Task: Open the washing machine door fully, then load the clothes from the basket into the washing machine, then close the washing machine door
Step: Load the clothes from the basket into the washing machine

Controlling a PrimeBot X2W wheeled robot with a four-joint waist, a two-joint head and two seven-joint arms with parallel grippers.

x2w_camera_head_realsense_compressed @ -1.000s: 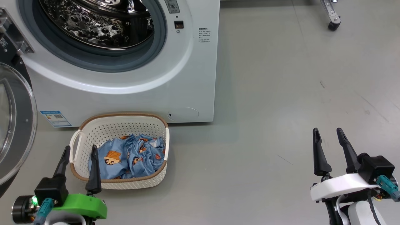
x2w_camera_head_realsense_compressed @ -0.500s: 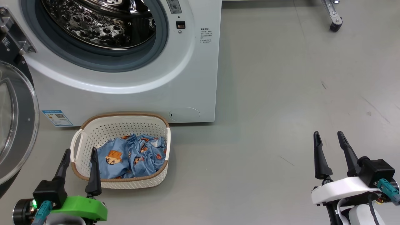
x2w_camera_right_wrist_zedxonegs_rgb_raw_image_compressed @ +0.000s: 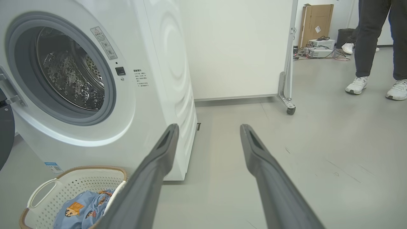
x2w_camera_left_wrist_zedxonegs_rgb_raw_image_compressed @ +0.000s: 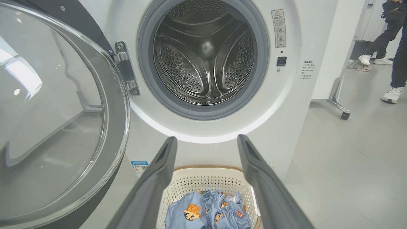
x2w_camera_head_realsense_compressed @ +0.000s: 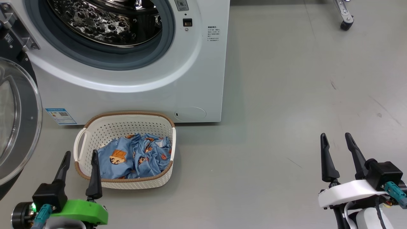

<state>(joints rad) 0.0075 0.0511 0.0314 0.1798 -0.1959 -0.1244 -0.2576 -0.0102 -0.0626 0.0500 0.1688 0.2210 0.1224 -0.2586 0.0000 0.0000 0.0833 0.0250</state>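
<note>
On the floor before the washing machine point(x2w_camera_head_realsense_compressed: 190, 79), washing machine door point(x2w_camera_head_realsense_compressed: 19, 127) swung wide: lower the left gripper point(x2w_camera_head_realsense_compressed: 81, 152), jaws spread full and empty, past the basket point(x2w_camera_head_realsense_compressed: 127, 184) rim and pinch the clothes point(x2w_camera_head_realsense_compressed: 136, 156) heaped inside. Hold the right gripper point(x2w_camera_head_realsense_compressed: 335, 135), equally wide and empty, aside.

The grey floor point(x2w_camera_head_realsense_compressed: 286, 95) carries the washing machine point(x2w_camera_head_realsense_compressed: 133, 98), with the basket point(x2w_camera_head_realsense_compressed: 127, 128) just before it.
</note>
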